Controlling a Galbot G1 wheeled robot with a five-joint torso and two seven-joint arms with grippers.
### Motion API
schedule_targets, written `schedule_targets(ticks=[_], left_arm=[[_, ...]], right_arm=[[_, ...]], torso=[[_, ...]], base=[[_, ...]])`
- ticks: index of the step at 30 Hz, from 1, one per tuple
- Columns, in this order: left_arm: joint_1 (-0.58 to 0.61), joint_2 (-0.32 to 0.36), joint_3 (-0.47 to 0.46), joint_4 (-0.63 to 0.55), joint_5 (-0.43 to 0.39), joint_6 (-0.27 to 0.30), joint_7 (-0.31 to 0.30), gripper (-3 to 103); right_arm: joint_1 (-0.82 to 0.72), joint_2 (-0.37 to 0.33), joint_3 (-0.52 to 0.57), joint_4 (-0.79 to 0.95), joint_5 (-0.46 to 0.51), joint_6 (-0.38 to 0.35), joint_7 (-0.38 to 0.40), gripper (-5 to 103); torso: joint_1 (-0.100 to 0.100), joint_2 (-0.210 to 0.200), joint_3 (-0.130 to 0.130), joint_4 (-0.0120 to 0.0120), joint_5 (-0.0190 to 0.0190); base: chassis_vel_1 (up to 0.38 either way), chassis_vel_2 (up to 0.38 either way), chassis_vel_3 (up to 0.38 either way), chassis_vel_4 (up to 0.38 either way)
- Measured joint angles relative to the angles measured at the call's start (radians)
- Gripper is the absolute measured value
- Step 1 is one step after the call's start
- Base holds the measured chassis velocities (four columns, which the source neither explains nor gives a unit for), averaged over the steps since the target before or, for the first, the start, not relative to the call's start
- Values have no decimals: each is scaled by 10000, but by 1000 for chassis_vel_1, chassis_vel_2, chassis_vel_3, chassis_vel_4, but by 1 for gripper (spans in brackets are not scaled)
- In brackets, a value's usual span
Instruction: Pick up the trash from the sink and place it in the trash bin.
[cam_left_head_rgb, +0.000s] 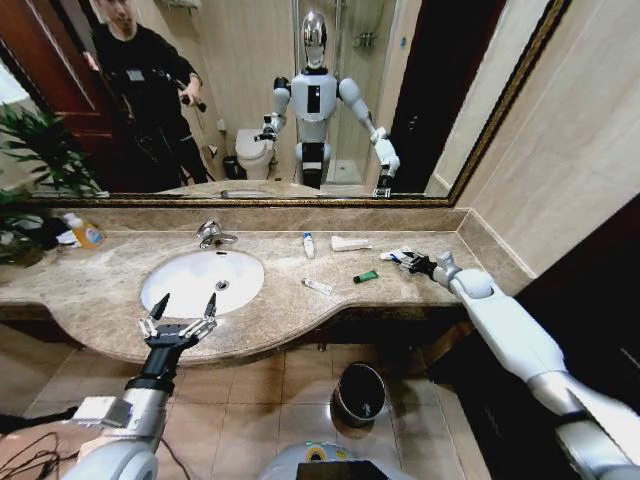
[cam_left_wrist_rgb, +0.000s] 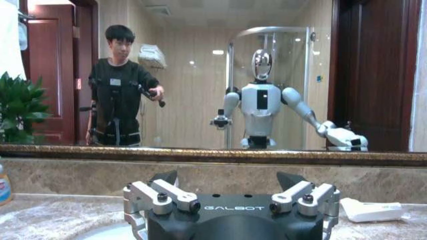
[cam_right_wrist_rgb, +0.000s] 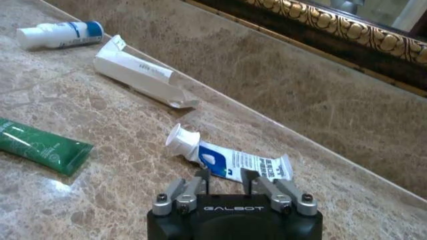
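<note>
On countertop, white-and-blue tube between right gripper fingers

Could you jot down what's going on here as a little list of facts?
Place: marble countertop with a white sink
Right gripper: fingers closing on the white-and-blue tube
Left gripper: open, hovering at the sink's front edge
Other trash: green tube, flat white wrapper, two small white tubes
Trash bin: on the floor below

The countertop is overlooked from the head; close beyond each wrist's jaws, countertop and mirror are faced.
</note>
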Motion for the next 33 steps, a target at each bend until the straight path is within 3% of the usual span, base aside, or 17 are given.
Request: schedule_targets(ticks=[2,4,18,22,33], left_arm=[[0,-1,0,0,0,0,0,100],[0,-1,0,0,0,0,0,100],[0,0,0,0,0,0,0,100],[0,-1,0,0,0,0,0,100],[0,-1,0,0,0,0,0,100]], right_arm=[[-8,9,10,-29,-4,5,-9,24],[-14,14,12,-40,-5,19,-24,20],[-69,35,-20,54,108,157,-53,13],[-58,70,-89,94,140,176,-66,2],[-48,29,-158,98,87,323,-150,0]], torso=[[0,0,0,0,0],[0,0,0,0,0],[0,0,0,0,0],[0,0,0,1,0],[0,0,0,0,0]], base=[[0,0,0,0],[0,0,0,0],[0,0,0,0],[0,0,0,0],[0,0,0,0]])
